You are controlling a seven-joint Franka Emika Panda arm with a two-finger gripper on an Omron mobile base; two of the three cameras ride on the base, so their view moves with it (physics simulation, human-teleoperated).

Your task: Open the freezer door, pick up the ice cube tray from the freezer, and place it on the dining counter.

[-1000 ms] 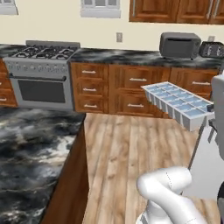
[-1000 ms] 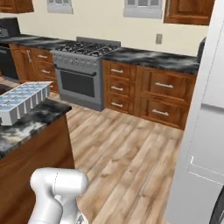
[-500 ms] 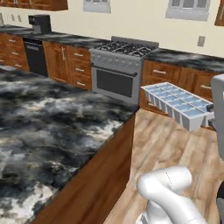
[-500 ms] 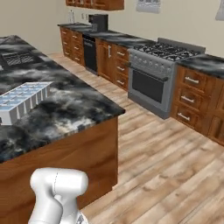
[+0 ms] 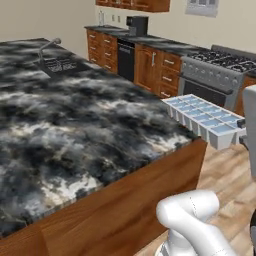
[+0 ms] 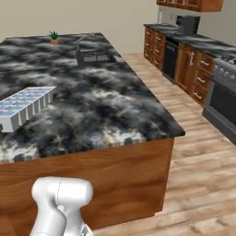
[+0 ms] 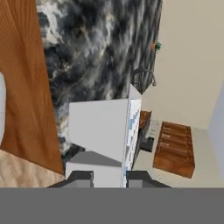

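The ice cube tray [image 5: 205, 117] [image 6: 25, 107], whitish with two rows of pale blue cells, hangs level in the air. My gripper [image 7: 109, 178] is shut on one end of it, and in the hand view the tray [image 7: 103, 135] stands between the two dark fingertips [image 7: 81, 177]. The tray is at the near corner of the dining counter [image 5: 75, 115] [image 6: 110, 101], a wide marbled black, grey and white island top; I cannot tell whether it is over the stone or just beside the edge. The freezer and the freezer door are out of view.
A sink with a faucet [image 5: 60, 64] [image 6: 94, 56] is sunk into the counter's far part, and a small potted plant [image 6: 54, 37] stands at its far end. Across the wooden floor [image 6: 203, 152] run wood cabinets with a stove [image 5: 220, 65], a black dishwasher [image 5: 125, 59] and a coffee machine [image 5: 136, 25].
The whole scene has swung sideways, so the base has turned. The stove wall slid right and the marbled counter now lies in front. The tray stays in the gripper as before.
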